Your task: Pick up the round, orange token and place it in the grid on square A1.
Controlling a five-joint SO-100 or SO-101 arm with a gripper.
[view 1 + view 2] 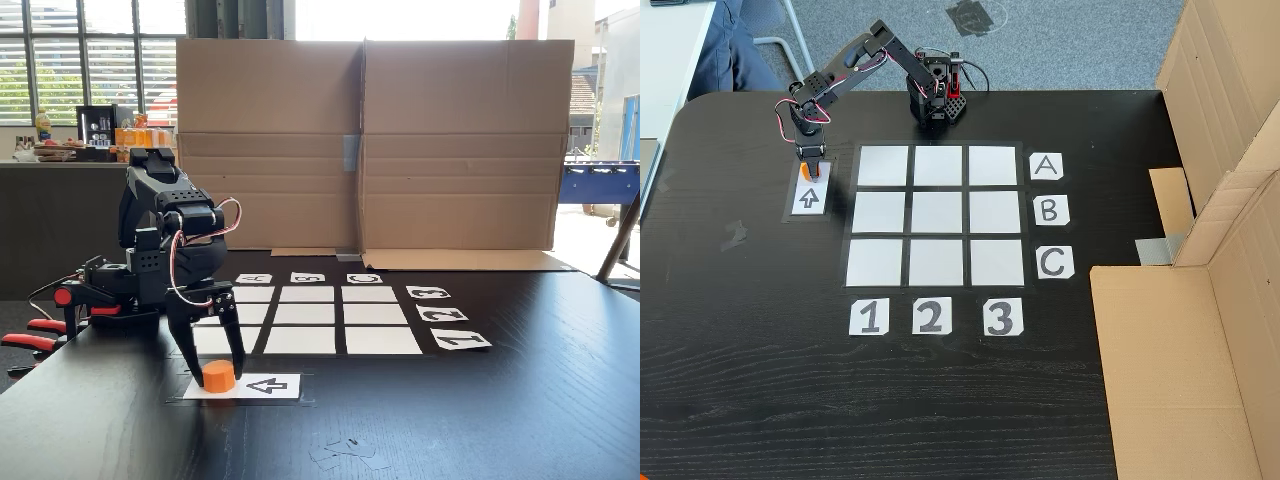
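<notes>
The orange token (219,376) rests on the near-left end of a white arrow card (268,385), in front of the grid (307,314). My gripper (218,379) points straight down over it, one black finger against each side, so it is shut on the token, which still touches the card. From above, the gripper (812,176) covers most of the token (812,172), just left of the grid (938,214). Square A1 (883,166) is the corner cell nearest the gripper. In the side fixed view it is the near-left cell (250,340), partly behind the fingers.
Letter cards A, B, C (1046,211) and number cards 1, 2, 3 (929,316) edge the grid. A tall cardboard wall (365,140) closes off the far side. Red clamps (30,340) hold the arm's base (937,100) at the table edge. Tape scraps (345,452) lie near the front.
</notes>
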